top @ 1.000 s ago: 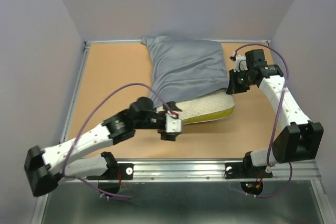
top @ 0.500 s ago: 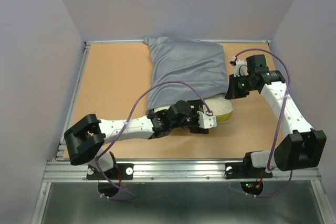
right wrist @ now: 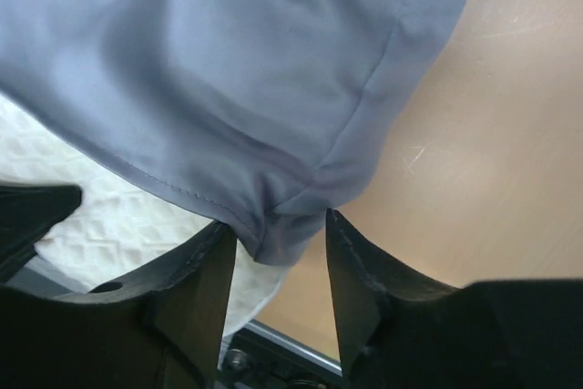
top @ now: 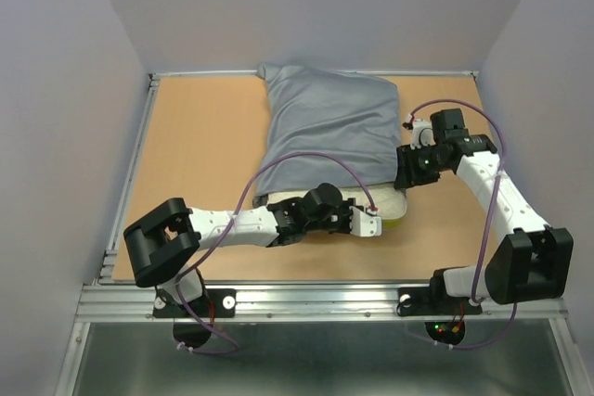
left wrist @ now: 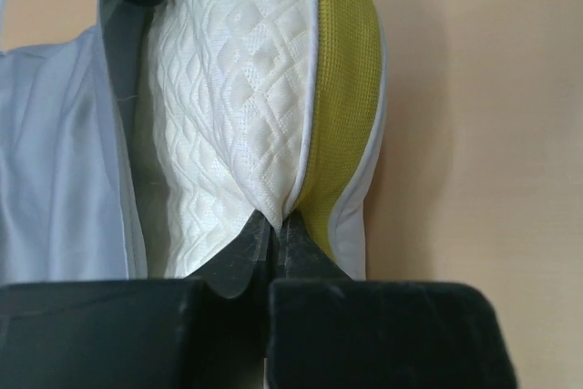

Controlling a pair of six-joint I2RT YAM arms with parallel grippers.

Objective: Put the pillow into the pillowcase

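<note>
Top external view puts you late in the insertion step: the pillowcase (top: 327,127) lies in the middle of the table (top: 200,136), closed end far and mouth near, and the pillow (top: 390,201) is almost wholly inside it, with only a cream and yellow sliver showing at the near right corner of the mouth. Your left gripper (top: 371,224) reaches across from the left, and the left wrist view shows its jaws pinched shut on the pillow's (left wrist: 237,116) seam, where the quilted face meets the yellow band. Your right gripper (top: 406,169) sits at the right edge of the mouth; in the right wrist view the hem corner of the pillowcase (right wrist: 246,70) puckers between its jaws, which are partly open and opening. I judge the next move calls for a last push of that corner toward the far side while the right side holds the hem open and draws it nearer, then letting go of the seam without dragging the pillow back out. Compared with a second ago, the left arm has stretched out rightward over the pillow, and the right gripper has shifted slightly nearer.
</note>
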